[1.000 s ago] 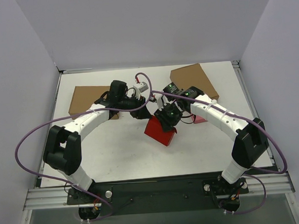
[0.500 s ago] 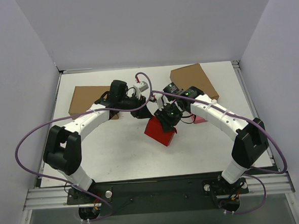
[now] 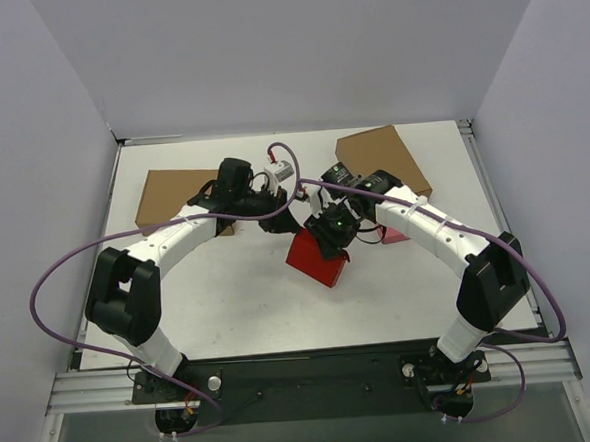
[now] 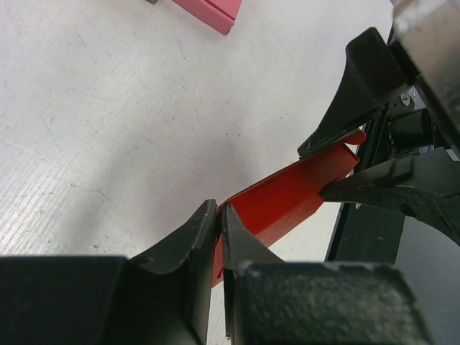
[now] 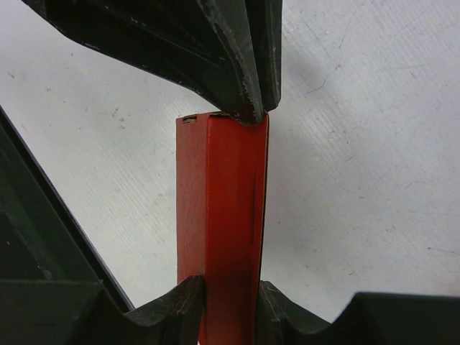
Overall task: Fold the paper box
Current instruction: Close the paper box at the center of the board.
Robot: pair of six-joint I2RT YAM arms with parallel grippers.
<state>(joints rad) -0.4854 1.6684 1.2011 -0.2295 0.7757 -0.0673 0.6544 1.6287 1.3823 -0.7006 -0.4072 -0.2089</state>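
Note:
The red paper box (image 3: pixel 317 261) sits mid-table, partly folded, its upper edge raised between both grippers. My left gripper (image 3: pixel 291 224) is shut on the thin red flap at the box's left end; in the left wrist view its jaws (image 4: pixel 218 215) pinch the red sheet (image 4: pixel 287 198). My right gripper (image 3: pixel 333 241) is shut on the box's other end; in the right wrist view its fingers (image 5: pixel 231 298) clamp a folded red strip (image 5: pixel 230 208), with the left gripper's fingertips (image 5: pixel 248 86) at its far end.
A brown cardboard box (image 3: pixel 173 196) lies at back left under the left arm, another (image 3: pixel 383 157) at back right. A small pink box (image 3: pixel 393 234) lies beside the right arm and shows in the left wrist view (image 4: pixel 208 11). Purple cables loop over both arms.

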